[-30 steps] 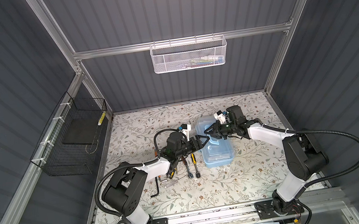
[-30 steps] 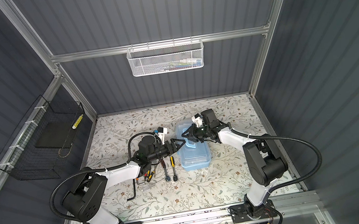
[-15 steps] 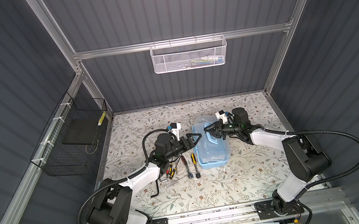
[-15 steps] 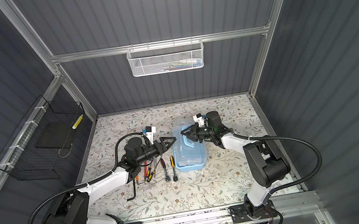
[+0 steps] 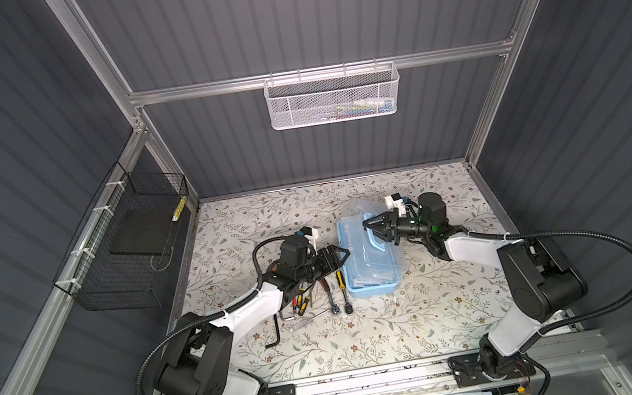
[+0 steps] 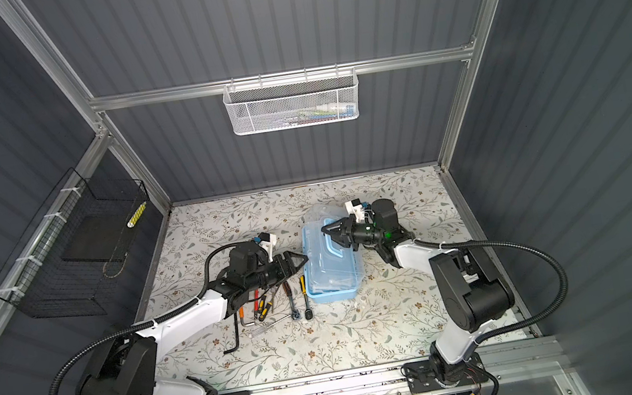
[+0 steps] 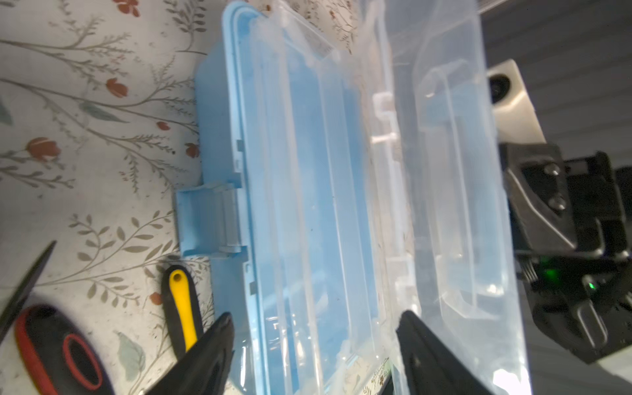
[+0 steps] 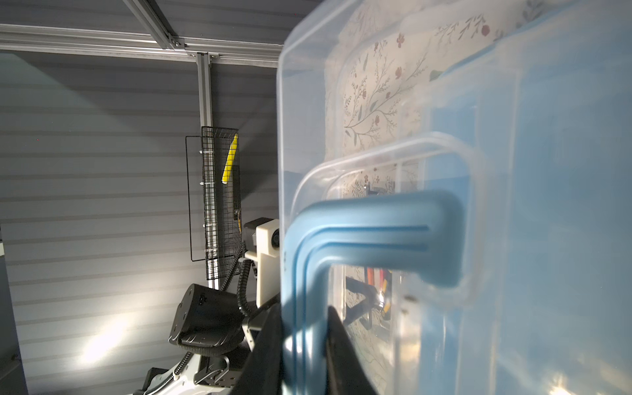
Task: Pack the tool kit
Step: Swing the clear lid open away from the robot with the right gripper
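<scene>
Table: box mid-surface, unlatched. Lid: now tipped up, right pincer pinching its handle. Left pincer: spread, drawn back off the latch. Tools: loose beside box's latch side; packing can likely begin.

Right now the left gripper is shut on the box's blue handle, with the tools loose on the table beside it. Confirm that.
Wrong arm: the right wrist view shows the right gripper shut on the blue handle. The left gripper is open. The tools do lie loose on the table beside the box.
</scene>
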You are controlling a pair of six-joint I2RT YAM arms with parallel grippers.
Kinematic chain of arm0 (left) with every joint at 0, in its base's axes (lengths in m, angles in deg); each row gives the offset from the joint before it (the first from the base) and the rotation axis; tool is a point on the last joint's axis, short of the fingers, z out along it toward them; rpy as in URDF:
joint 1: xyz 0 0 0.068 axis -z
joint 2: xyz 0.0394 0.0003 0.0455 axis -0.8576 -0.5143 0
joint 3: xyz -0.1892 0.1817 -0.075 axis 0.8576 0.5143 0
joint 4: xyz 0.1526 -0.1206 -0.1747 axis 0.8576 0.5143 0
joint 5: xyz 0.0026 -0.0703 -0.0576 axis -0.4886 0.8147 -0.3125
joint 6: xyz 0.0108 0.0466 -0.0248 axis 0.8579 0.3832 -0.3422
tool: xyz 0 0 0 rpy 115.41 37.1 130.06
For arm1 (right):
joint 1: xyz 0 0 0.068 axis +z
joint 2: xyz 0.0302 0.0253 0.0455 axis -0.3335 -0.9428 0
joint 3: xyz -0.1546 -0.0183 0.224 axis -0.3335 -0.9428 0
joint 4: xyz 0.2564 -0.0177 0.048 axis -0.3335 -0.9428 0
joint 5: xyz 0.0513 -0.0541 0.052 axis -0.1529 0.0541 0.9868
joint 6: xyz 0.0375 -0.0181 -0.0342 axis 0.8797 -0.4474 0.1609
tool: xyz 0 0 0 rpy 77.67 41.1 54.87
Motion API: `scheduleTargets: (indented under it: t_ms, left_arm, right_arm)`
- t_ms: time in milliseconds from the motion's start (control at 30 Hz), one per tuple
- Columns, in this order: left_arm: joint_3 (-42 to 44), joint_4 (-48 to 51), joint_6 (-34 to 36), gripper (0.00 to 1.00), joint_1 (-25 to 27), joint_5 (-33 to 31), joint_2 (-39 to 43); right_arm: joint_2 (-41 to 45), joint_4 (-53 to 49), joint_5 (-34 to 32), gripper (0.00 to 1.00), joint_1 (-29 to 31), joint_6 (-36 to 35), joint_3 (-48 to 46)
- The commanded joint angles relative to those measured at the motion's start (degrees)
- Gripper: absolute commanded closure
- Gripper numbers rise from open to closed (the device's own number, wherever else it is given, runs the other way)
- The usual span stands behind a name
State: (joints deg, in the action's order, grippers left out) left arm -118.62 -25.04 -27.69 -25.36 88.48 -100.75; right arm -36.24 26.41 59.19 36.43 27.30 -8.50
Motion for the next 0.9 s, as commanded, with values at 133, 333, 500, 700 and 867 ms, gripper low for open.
scheduleTargets:
  t_ms: [133,333,500,700,867]
  left_arm:
    - [-8.27,11.9,8.45,0.45,-0.21,-5.32,-5.69]
    - [-10.0,14.61,11.24,0.55,0.23,-6.61,-8.02]
    - [-11.73,15.59,11.87,0.57,1.1,-7.01,-10.02]
    - [-13.73,15.38,11.91,0.57,2.3,-7.2,-12.51]
    - [-14.8,17.15,12.28,0.59,2.72,-8.35,-13.68]
  right_arm:
    - [-0.05,7.57,3.11,1.0,-0.77,2.89,-0.4]
    - [-0.61,10.01,3.36,1.0,-1.82,4.1,-1.49]
    - [-1.51,12.88,3.65,1.0,-2.43,5.65,-2.18]
    - [-3.07,17.92,4.08,1.0,-2.62,8.64,-2.96]
    - [-2.88,18.23,4.25,1.0,-2.79,8.56,-3.43]
